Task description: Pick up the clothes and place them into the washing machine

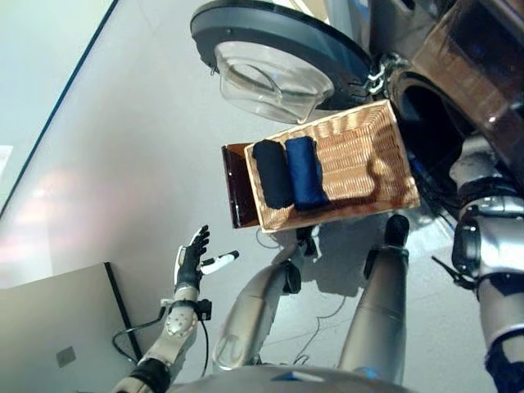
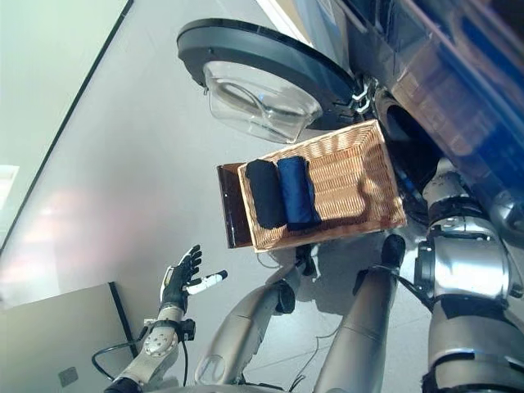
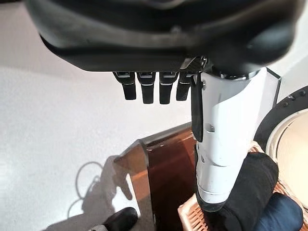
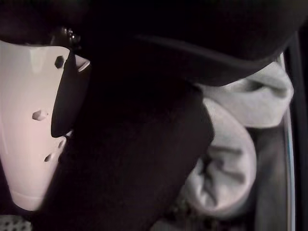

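**Two rolls in the basket, one dark cloth in my right hand**

My right hand (image 4: 43, 120) is inside the washing machine (image 1: 458, 74); the head views show only its arm going into the dark drum opening. In its wrist view my thumb and fingers are curled round a dark cloth (image 4: 139, 159), which hangs just in front of the hand. Past it, deeper in the drum, lies a pale grey garment (image 4: 231, 154), bunched up and touching the dark cloth.

My left hand (image 1: 195, 258) hangs low and well away from the machine, fingers straight and spread wide, holding nothing.

Ahead of that hand stands the wicker basket (image 1: 368, 155), set on a brown stand (image 1: 236, 184). In the basket, at the end nearer my left hand, lie two rolled clothes side by side and touching: a black roll (image 1: 271, 173) on the outside and a navy roll (image 1: 305, 172) next to it. The rest of the basket shows bare weave.

The round machine door (image 1: 270, 57) stands open beyond the basket.

I can read no writing anywhere.
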Robot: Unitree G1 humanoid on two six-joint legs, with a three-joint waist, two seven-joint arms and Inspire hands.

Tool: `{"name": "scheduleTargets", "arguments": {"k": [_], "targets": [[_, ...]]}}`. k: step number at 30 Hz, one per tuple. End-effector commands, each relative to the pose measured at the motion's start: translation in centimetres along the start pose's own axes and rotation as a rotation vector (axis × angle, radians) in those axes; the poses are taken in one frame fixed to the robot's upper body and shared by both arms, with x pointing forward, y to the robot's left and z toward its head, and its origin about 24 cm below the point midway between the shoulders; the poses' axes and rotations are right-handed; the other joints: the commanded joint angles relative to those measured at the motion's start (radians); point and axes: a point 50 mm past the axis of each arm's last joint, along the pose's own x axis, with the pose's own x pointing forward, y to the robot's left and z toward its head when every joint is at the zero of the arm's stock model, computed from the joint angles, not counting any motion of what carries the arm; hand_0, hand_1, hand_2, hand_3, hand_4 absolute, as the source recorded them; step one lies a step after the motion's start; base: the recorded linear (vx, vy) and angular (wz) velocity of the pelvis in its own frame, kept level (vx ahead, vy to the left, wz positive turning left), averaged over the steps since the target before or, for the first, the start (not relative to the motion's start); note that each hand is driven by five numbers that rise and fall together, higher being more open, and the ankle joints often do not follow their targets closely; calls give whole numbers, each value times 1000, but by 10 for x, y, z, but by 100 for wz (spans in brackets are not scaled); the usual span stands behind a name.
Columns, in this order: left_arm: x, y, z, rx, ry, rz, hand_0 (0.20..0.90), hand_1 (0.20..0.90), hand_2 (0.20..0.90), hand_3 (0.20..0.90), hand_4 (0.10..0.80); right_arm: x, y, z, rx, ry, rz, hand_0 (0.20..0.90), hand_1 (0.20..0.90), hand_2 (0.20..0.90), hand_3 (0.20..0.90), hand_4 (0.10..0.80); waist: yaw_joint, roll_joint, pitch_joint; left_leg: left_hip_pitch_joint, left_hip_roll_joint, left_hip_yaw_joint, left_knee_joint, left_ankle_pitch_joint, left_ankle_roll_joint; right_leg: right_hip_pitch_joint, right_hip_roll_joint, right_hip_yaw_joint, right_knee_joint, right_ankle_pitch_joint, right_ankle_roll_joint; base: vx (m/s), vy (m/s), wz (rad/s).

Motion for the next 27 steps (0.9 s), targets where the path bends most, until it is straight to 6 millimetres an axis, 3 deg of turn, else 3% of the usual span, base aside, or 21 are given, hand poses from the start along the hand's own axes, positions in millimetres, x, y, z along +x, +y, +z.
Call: {"name": "scheduleTargets", "arguments": {"k": [1,3,4,6,11,13,14,15,17,22,23,27], "targets": [[-8,27,-19,40,64,86,900,900,900,900,800,3,52,124,114,-377,178,900,900,900,900,800,9,3,-96,-1,17,-49,137,-134,-86,106,68,-32,-92,-22,-36,42,8,11],[-8,28,-20,31,69,89,900,900,900,900,800,3,52,120,67,-371,175,900,900,900,900,800,6,5,-92,2,19,-33,119,-105,-78,105,70,-41,-107,10,-41,-24,13,-1],[-8,27,-20,32,69,85,900,900,900,900,800,7,48,118,41,-364,157,900,900,900,900,800,8,2,-99,16,11,-46,117,-128,-85,119,67,-35,-106,-18,-34,14,3,-9],[-7,26,-17,26,57,83,900,900,900,900,800,6,49,114,0,-365,150,900,900,900,900,800,4,7,-93,13,15,-35,101,-97,-78,117,67,-44,-121,15,-39,-49,10,-9],[-8,26,-16,23,51,81,900,900,900,900,800,9,46,113,-129,-388,129,900,900,900,900,800,8,7,-106,31,9,-49,91,-116,-83,132,62,-43,-119,-10,-33,50,-1,-1],[-9,30,-17,34,50,90,900,900,900,900,800,10,45,113,-241,-423,119,900,900,900,900,800,7,6,-101,22,14,-38,90,-93,-77,125,63,-51,-125,18,-39,-95,-2,4],[-10,31,-17,43,49,93,900,900,900,900,800,12,43,111,-367,-445,97,900,900,900,900,800,9,5,-100,23,14,-39,90,-91,-77,125,63,-52,-125,20,-41,-3,-7,4],[-9,35,-17,57,48,105,900,900,900,900,800,14,42,111,-601,-518,78,900,900,900,900,800,12,-7,-106,33,8,-49,93,-116,-83,135,61,-47,-119,-8,-37,76,-15,6],[-6,42,-14,102,26,128,900,900,900,900,800,11,47,114,-1081,-764,-2,900,900,900,900,800,9,-12,-100,28,11,-48,96,-109,-84,133,61,-56,-122,0,-41,34,-14,2],[-5,45,-3,102,-29,156,900,900,900,900,800,2,61,109,-1059,-769,38,900,900,900,900,800,8,-31,-103,11,11,-53,98,-109,-85,129,65,-62,-129,5,-43,-4,2,3],[-6,43,-4,98,-27,151,900,900,900,900,800,5,53,100,-1052,-732,38,900,900,900,900,800,9,-33,-103,3,12,-55,102,-109,-84,126,65,-64,-129,4,-43,-7,4,7],[-4,42,-5,99,-14,157,900,900,900,900,800,2,57,90,-977,-670,77,900,900,900,900,800,11,-41,-106,-1,12,-55,100,-109,-84,125,66,-61,-132,8,-42,1,21,-2]]}}
